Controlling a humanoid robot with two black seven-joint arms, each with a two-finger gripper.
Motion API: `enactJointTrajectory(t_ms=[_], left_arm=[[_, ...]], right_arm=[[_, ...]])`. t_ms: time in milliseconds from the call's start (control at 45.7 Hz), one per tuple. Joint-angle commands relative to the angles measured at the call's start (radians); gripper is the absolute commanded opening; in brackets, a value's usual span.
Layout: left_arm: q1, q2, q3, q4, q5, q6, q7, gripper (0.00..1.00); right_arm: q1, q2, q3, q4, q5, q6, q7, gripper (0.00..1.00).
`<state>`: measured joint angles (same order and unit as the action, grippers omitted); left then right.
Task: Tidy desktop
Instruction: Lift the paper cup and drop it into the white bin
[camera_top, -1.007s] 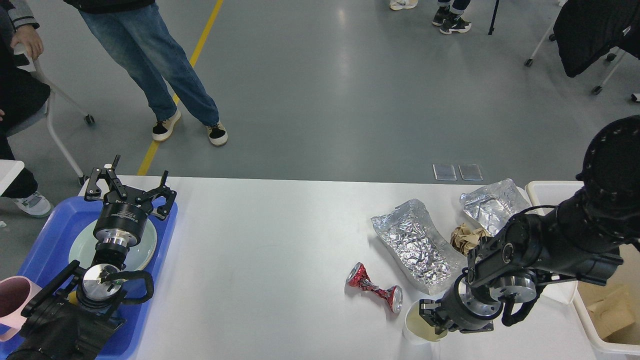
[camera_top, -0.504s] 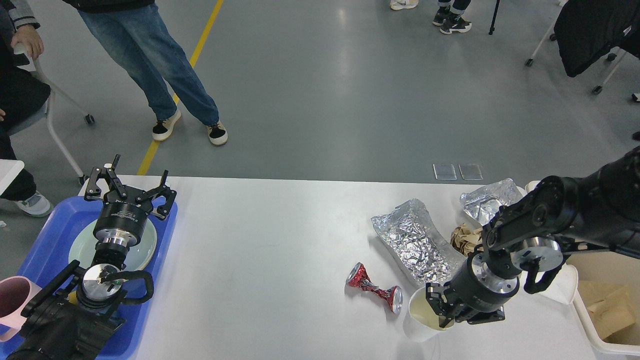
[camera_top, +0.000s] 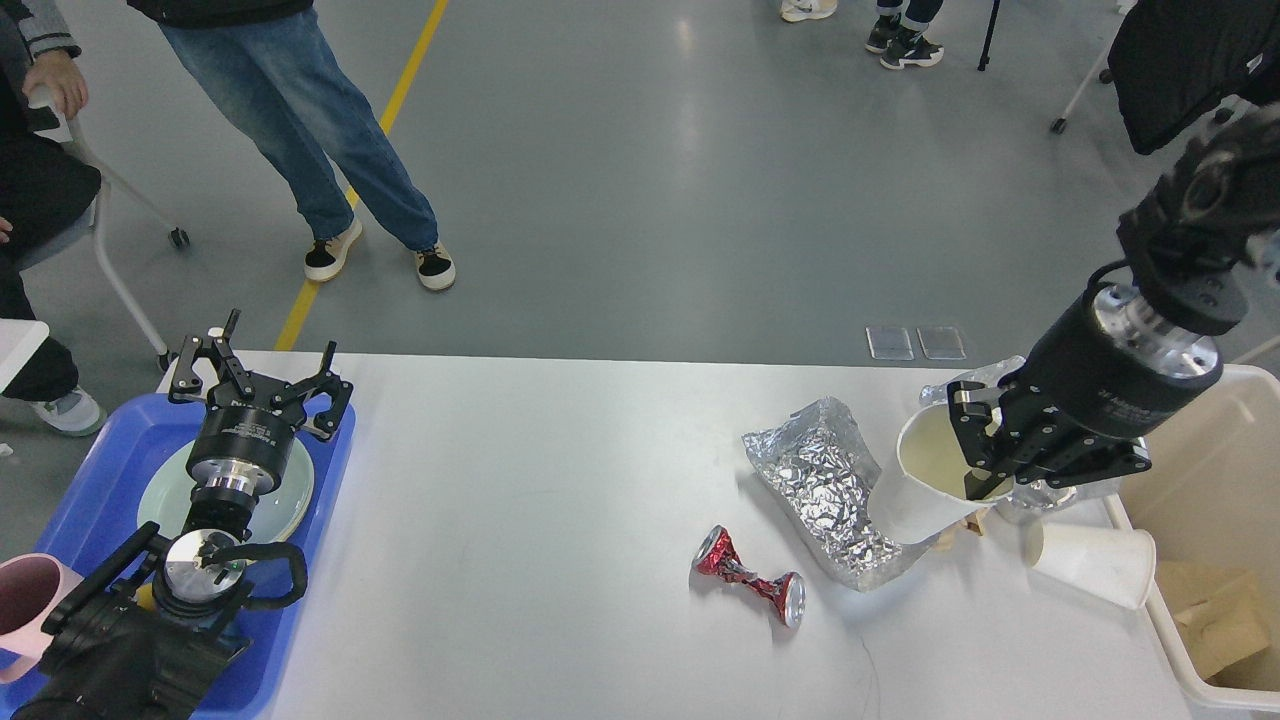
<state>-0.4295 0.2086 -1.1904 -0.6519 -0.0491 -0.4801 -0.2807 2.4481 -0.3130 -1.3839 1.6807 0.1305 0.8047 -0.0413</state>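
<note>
The right gripper (camera_top: 985, 450) pinched a white paper cup (camera_top: 925, 480) by its rim above the desktop (camera_top: 550, 480) — the left gripper (camera_top: 258, 375) hung spread over the blue tray (camera_top: 85, 470).

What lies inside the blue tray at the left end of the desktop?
A pale green plate lies in the blue tray, with a pink mug at its near end. The left arm covers the rest.

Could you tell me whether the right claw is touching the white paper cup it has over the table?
Touching. The head view shows the right claw pinching the paper cup by its rim, one finger inside the mouth, holding it tilted above the desktop.
</note>
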Motion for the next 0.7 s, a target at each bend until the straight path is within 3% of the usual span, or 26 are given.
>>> enactJointTrajectory(t_ms=[0, 197, 350, 482, 679], left_arm=[[0.0, 0.0, 0.0, 0.0, 0.0, 0.0, 0.0, 0.96], [0.0, 0.0, 0.0, 0.0, 0.0, 0.0, 0.0, 0.96], [0.0, 0.0, 0.0, 0.0, 0.0, 0.0, 0.0, 0.96], [0.0, 0.0, 0.0, 0.0, 0.0, 0.0, 0.0, 0.96], [0.0, 0.0, 0.0, 0.0, 0.0, 0.0, 0.0, 0.96]], right_arm=[[0.034, 0.0, -0.02, 0.002, 0.0, 0.021, -0.003, 0.0], [0.026, 0.0, -0.093, -0.012, 0.001, -0.013, -0.003, 0.0], [-0.027, -0.021, -0.268, -0.056, 0.012, -0.177, -0.003, 0.0], [-0.155, -0.119, -0.336, -0.145, 0.014, -0.297, -0.005, 0.0], [-0.47, -0.331, -0.282, -0.441, 0.015, -0.326, -0.005, 0.0]])
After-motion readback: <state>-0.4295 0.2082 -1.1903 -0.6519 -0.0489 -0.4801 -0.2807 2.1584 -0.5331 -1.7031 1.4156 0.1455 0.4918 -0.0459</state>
